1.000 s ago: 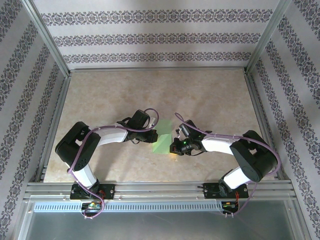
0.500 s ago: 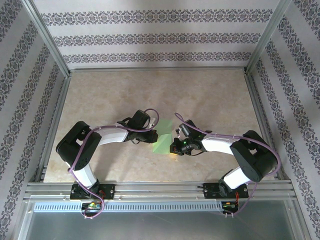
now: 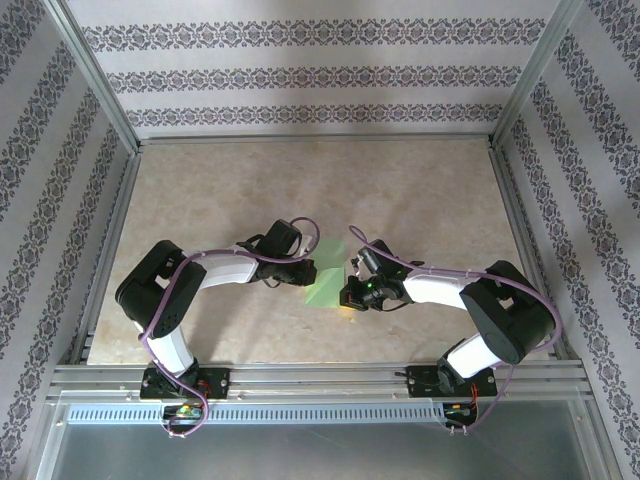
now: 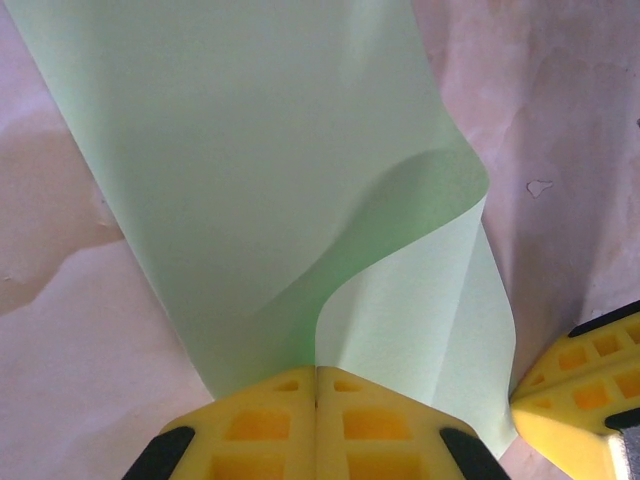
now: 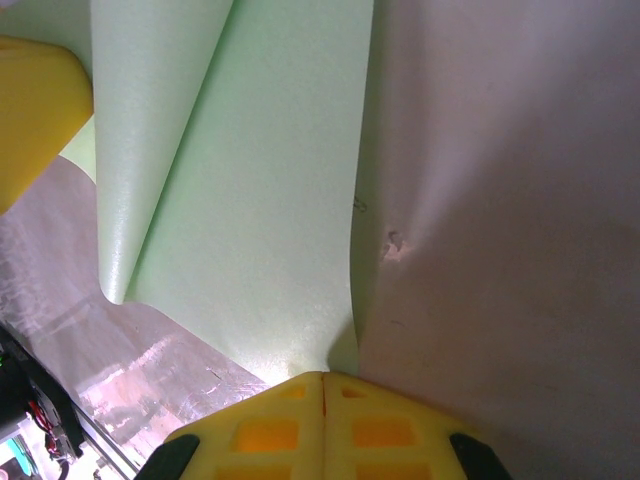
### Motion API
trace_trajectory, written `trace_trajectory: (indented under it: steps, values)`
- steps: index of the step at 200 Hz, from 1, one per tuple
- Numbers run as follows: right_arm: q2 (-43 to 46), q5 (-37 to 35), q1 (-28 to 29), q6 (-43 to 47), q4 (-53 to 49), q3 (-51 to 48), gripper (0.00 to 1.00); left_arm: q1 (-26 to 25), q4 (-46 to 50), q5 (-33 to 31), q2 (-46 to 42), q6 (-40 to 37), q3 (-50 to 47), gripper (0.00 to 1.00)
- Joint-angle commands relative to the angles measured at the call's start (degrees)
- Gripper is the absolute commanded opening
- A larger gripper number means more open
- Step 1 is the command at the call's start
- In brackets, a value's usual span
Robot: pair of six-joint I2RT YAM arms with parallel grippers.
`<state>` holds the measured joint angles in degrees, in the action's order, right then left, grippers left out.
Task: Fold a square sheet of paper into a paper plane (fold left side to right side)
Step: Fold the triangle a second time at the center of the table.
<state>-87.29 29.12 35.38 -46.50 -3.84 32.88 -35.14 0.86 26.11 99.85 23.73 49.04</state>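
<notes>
Left gripper (image 4: 316, 372) clamped shut on the square sheet of paper (image 4: 250, 180), one flap curling up. Right gripper (image 5: 322, 378) is shut at its right side (middle of the table (image 3: 200, 190), toward the near edge).

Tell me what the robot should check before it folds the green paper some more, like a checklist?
1. Left fingers pinching the green paper: ok, shut on its lifted flap.
2. Right fingers closed: ok, shut at the paper's other edge.
3. Right fingers really gripping the paper: cannot tell.
4. Flap curled over toward the other side: ok.
5. Crease pressed flat: not ok, only a soft curve.
6. Edges lined up: cannot tell.
</notes>
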Motion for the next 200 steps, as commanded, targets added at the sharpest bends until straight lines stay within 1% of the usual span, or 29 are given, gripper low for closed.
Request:
trace_trajectory:
  steps: [1,102,133,160,174,197,200]
  values:
    - [-1.58,-4.07,-0.46,0.80,-4.93,-0.58,0.00,0.77,-0.55,0.29,0.94,-1.78,1.41,0.06]
    - [-0.93,-3.51,-0.48,0.97,-4.84,-0.15,0.00,0.76,0.80,-0.22,2.79,-2.63,1.51,0.06]
    - [2.58,-2.26,-0.86,0.89,-4.12,0.59,0.13,0.77,1.04,-0.28,3.07,-2.70,1.30,0.06]
    - [6.02,-0.64,-2.45,0.19,-2.72,0.86,0.16,0.76,1.20,-0.37,3.06,-2.76,1.28,0.06]
    - [6.56,0.58,-3.24,-0.99,-0.35,0.93,0.14,0.77,1.23,-0.27,2.96,-2.72,1.28,0.06]
    - [4.66,1.78,-3.05,-2.92,4.44,2.18,0.00,0.77,1.33,-0.34,2.93,-2.73,1.22,0.06]
    - [4.19,1.85,-2.99,-3.12,5.03,2.38,0.00,0.77,1.32,-0.35,2.97,-2.76,1.19,0.06]
